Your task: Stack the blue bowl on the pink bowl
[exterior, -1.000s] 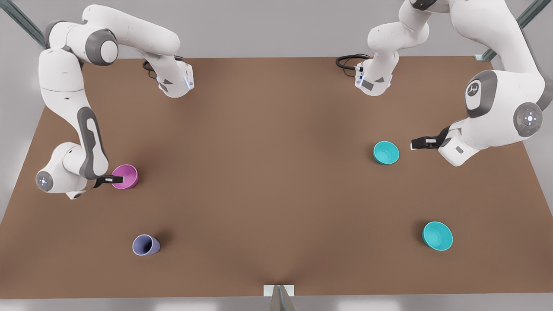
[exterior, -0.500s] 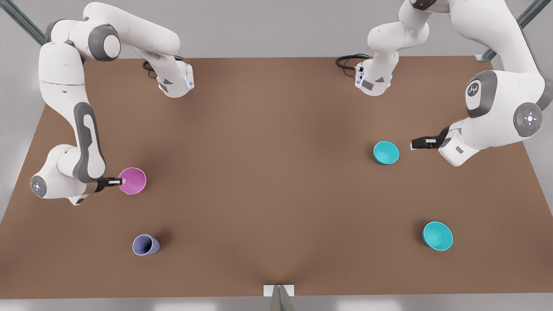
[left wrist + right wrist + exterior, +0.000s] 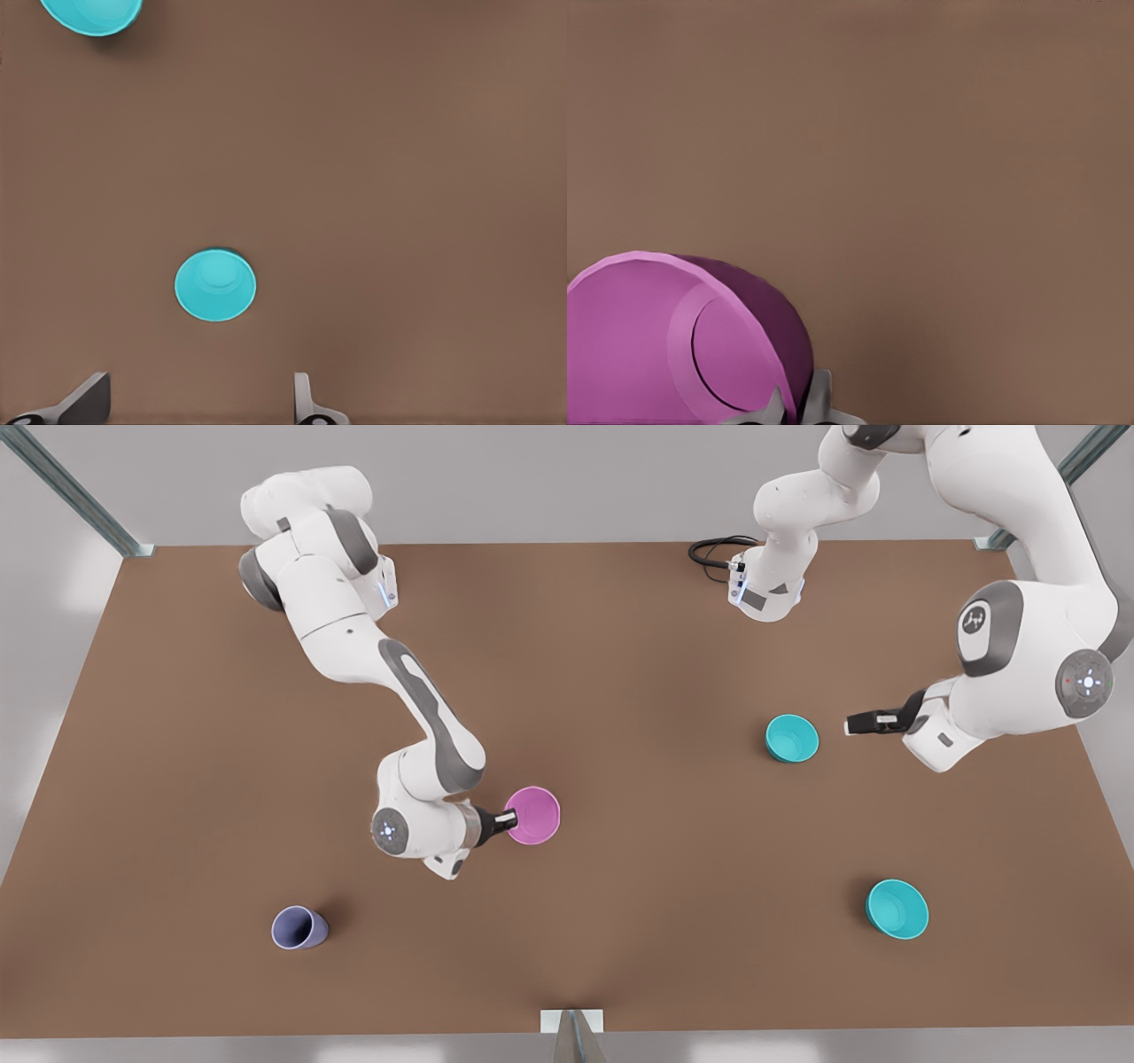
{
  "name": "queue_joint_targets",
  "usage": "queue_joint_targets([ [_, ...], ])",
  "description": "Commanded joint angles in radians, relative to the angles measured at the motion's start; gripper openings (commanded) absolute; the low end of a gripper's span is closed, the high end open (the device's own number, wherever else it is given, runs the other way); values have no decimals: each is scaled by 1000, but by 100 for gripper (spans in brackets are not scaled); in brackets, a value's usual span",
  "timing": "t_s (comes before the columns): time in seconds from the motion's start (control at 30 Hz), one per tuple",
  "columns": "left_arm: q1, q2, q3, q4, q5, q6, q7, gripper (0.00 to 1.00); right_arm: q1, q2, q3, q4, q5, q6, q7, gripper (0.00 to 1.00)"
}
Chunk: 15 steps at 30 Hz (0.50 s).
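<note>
Blue bowl (image 3: 792, 738) rests upright on the tabletop (image 3: 620, 646), at about 2 o'clock from the pink bowl (image 3: 533, 815) and well apart from it. The right gripper (image 3: 508, 820) pinches the pink bowl's rim at 9 o'clock, near the tabletop's middle. The left gripper (image 3: 852, 725), fingers spread and empty, hovers at 3 o'clock of the blue bowl. Step in hand, by judgement: positioning the pink bowl as base. The next move calls for setting it down, then grasping the blue bowl's rim.

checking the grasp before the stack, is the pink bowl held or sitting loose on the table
Held: the right claw pinches the rim of the small magenta-pink plastic bowl; its fingers straddle the wall.
</note>
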Motion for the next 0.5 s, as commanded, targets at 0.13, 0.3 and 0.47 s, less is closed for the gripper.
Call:
queue_joint_targets([
  [0.13, -184, 0, 309, -337, -3, 222, 239, 100, 50, 118, -25, 83, -64, 77, 327, 21],
  [0.3, -172, -12, 326, -607, -86, 543, 439, 100, 67, 137, -15, 112, -49, 85, 359, 100],
  [0.47, -165, 8, 326, -711, -110, 687, 516, 100, 55, 98, -15, 112, -35, 15, 352, 100],
])
